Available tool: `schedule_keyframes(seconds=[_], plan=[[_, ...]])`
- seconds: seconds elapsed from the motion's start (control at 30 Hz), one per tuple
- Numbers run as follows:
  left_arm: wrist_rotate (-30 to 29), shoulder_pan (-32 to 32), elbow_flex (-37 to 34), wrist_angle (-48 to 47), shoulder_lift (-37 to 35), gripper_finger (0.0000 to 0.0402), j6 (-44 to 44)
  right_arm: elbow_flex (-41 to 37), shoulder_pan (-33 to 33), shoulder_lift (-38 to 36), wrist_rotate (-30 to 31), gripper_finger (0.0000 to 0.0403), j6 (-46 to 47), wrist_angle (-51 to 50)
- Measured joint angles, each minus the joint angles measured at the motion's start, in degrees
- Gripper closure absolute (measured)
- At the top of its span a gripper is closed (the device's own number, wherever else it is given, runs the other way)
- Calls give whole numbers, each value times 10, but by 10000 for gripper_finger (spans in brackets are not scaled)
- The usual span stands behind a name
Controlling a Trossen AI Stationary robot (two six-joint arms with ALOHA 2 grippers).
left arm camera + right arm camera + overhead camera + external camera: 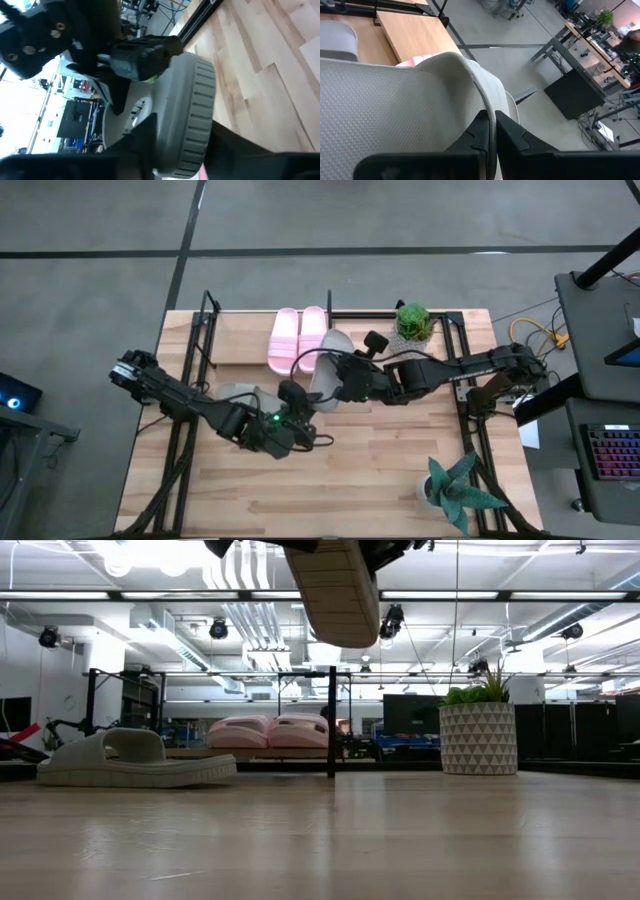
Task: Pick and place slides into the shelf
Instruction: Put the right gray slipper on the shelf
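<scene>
Right claw (492, 132) pinches grey-green slide (330, 365) aloft near shelf (240, 330); left claw (295, 395) grasps its heel end.

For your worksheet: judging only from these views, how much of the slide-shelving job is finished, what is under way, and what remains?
Done: two pink slides lie side by side on the shelf. In hand: a grey-green slide is held off the table, the right end effector shut on its strap, with the left end effector at its other end. Left: a second grey-green slide rests on the tabletop, not yet shelved.
</scene>
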Motion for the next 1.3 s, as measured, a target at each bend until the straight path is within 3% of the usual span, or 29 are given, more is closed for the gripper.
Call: schedule_keyframes(seconds=[0.17, 0.47, 0.83, 0.93, 1.1, 1.3], plan=[[7, -1, 0, -1, 0, 370, 15, 0, 3, 0, 0, 394, -4, 2], [-7, -1, 0, 0, 0, 370, 15, 0, 3, -6, 12, 364, -40, 3], [-102, -16, -2, -22, 0, 371, 8, 0, 5, -60, 29, 258, -42, -1], [-152, -22, -10, -33, 0, 371, 8, 0, 9, -77, 28, 238, -41, -1], [-236, -25, -27, -61, -8, 371, 1, -2, 31, -101, 29, 230, -40, -2], [-250, -24, -60, -136, -47, 372, -89, -23, 73, -123, 31, 243, -40, -3]])
